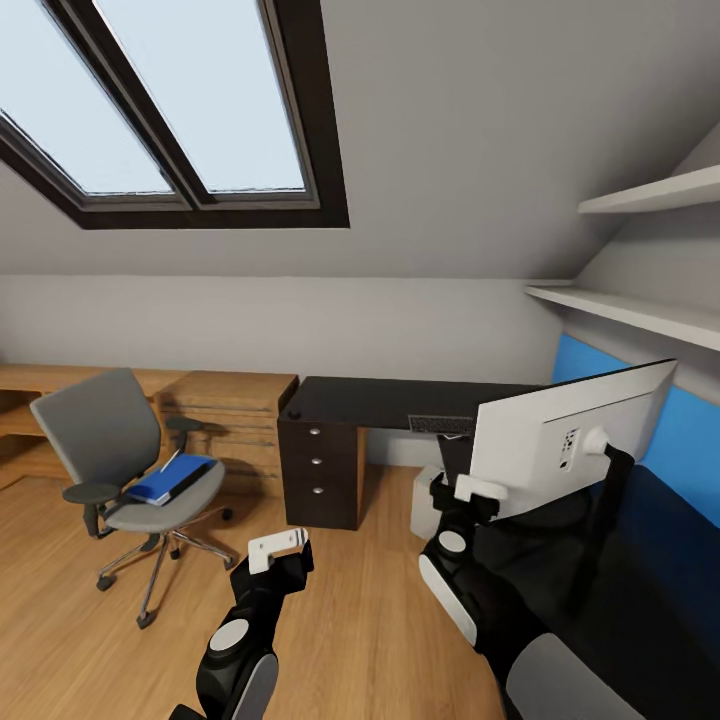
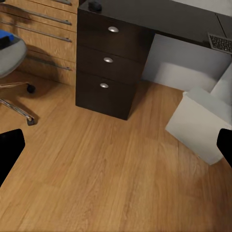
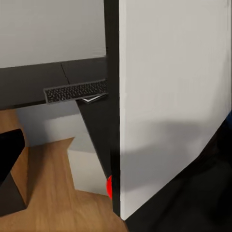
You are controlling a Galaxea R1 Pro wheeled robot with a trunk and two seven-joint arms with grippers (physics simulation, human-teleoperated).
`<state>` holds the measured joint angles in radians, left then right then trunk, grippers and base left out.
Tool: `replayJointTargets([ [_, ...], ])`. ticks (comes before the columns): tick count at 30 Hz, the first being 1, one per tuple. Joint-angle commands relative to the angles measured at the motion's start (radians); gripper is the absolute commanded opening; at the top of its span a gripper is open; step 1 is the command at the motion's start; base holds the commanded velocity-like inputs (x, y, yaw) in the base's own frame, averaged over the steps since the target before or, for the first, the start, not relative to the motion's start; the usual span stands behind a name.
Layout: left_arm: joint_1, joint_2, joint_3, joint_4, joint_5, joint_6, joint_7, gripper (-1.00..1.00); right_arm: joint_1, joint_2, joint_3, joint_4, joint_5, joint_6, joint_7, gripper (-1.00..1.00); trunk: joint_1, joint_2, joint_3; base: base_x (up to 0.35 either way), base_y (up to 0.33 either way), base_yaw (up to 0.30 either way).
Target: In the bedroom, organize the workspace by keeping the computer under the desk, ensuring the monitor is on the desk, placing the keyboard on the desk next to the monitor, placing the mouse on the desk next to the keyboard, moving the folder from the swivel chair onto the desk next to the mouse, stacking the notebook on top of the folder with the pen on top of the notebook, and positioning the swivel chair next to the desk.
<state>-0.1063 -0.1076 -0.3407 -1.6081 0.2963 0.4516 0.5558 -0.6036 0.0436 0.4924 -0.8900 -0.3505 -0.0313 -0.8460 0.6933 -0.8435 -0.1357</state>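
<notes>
Pincer left [image 1: 278, 550], empty, fingers spread wide over bare wood floor; its dark tips sit at both edges of the left wrist view. Pincer right [image 1: 478, 490] is at the monitor's [image 1: 560, 440] pale back edge; whether it grips, I cannot tell.

Progress, as I judge it:
- Monitor on tabletop [image 1: 390, 398] at my 2 o'clock, back toward me. Done.
- Keyboard [image 1: 440, 424] on tabletop at 1 o'clock, partly behind the monitor. Done, near enough.
- Computer [image 2: 203, 123] on floor under the tabletop, beside the drawer pedestal [image 1: 318, 472]. Done.
- Folder [image 1: 170, 480] on the chair [image 1: 125, 470] seat at 10 o'clock. Not moved yet.
- Something pale and thin lies on the folder, maybe the notebook; too small to tell.
- Chair stands by the wood cabinet [image 1: 232, 420], apart from the tabletop. Left to do.
- Small dark object [image 2: 94, 6] on the tabletop corner, possibly the mouse.

Count: one monitor, one keyboard, one computer, one folder, one chair, three pedestal drawers.
</notes>
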Motion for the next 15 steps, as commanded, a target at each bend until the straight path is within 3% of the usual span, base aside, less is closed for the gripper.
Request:
replayJointTargets([
  [1,-0.001,0.000,-0.001,-0.001,0.009,0.002,0.009,1.00,-0.002,-0.001,0.003,0.002,-0.009,-0.010,-0.019,1.00,0.000,-0.001,-0.002,0.001,0.001,0.000],
  [8,-0.001,0.000,-0.001,-0.001,0.008,0.002,0.009,1.00,-0.002,0.001,0.005,0.007,0.002,-0.018,-0.046,1.00,0.000,-0.001,-0.002,0.000,0.000,0.000],
  [15,-0.001,0.000,-0.001,-0.001,0.007,0.001,0.010,1.00,-0.002,0.002,0.009,0.008,0.050,-0.001,-0.101,1.00,0.000,-0.001,-0.002,0.000,0.000,0.000],
])
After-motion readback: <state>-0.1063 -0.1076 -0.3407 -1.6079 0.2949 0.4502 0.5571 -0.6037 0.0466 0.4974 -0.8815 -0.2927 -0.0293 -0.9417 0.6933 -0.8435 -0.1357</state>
